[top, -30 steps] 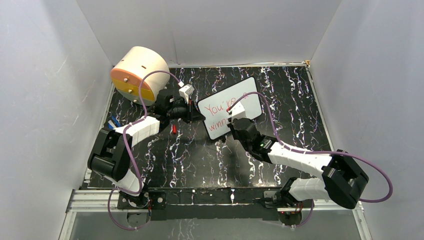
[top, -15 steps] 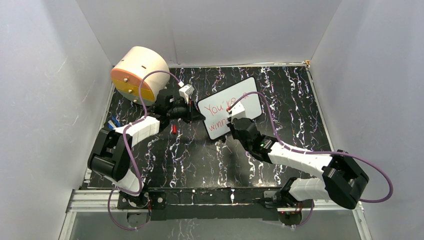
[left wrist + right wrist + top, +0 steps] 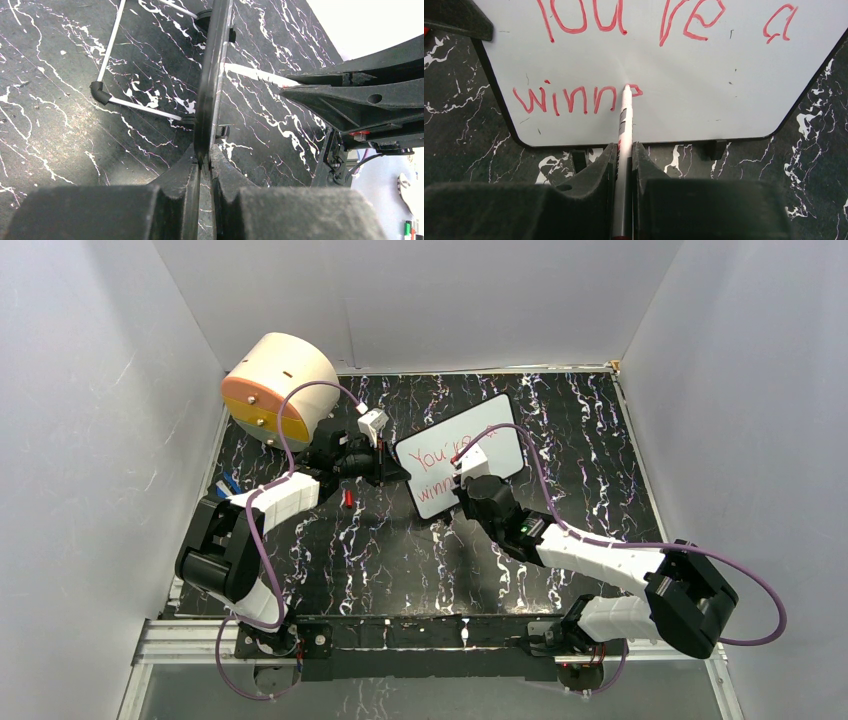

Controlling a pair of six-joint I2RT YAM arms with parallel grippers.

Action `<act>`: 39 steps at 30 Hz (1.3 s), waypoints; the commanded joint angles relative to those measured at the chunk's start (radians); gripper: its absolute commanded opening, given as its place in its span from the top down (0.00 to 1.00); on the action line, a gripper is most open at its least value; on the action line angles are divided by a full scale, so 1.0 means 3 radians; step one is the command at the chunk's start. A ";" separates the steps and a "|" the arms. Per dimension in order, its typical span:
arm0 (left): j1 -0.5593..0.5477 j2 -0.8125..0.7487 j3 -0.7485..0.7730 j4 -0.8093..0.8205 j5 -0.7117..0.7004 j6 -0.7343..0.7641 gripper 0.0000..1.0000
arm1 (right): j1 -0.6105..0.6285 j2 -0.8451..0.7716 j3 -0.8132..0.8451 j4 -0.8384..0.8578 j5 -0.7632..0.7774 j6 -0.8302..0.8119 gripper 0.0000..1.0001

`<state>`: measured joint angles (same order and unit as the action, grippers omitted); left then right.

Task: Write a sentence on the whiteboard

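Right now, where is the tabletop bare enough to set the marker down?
Bare black marbled tabletop lies between the small white dark-rimmed whiteboard and the right wall, also between the left arm and right arm. Crowded: beige-and-orange drum to whiteboard.

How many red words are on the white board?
3. "You're" and "a" on the top line, unfinished "winne" below, at the marker tip. None looks hidden.

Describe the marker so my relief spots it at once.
On the black marbled table, find the whiteboard propped near the middle. The right gripper holds a thin white marker against its face, tip at the end of the lower red lettering. Unlike the stand's white rods behind the board, it sits in front, between dark fingers.
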<state>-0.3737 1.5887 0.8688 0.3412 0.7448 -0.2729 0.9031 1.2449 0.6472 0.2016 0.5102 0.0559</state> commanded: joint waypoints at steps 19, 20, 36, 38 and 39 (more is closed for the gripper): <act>-0.0017 -0.0106 0.0061 -0.0123 -0.0048 0.0097 1.00 | -0.0017 0.0001 0.0057 -0.0204 -0.0007 0.0074 1.00; -0.0017 -0.0102 0.0063 -0.0127 -0.0049 0.0096 1.00 | -0.0016 0.0002 0.0053 -0.0198 0.0022 0.0070 1.00; -0.0017 -0.0121 0.0062 -0.0139 -0.0063 0.0097 1.00 | -0.0021 -0.0042 0.0044 -0.0111 0.0183 0.0038 1.00; -0.0017 -0.0122 0.0061 -0.0135 -0.0064 0.0097 1.00 | -0.0019 -0.0062 0.0038 -0.0109 0.0188 0.0038 1.00; -0.0017 -0.0121 0.0064 -0.0139 -0.0060 0.0097 1.00 | -0.0019 -0.0069 0.0035 -0.0110 0.0194 0.0034 1.00</act>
<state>-0.3737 1.5883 0.8688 0.3397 0.7444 -0.2729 0.9031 1.2449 0.6518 0.1295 0.5365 0.0723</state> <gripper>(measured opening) 0.064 0.206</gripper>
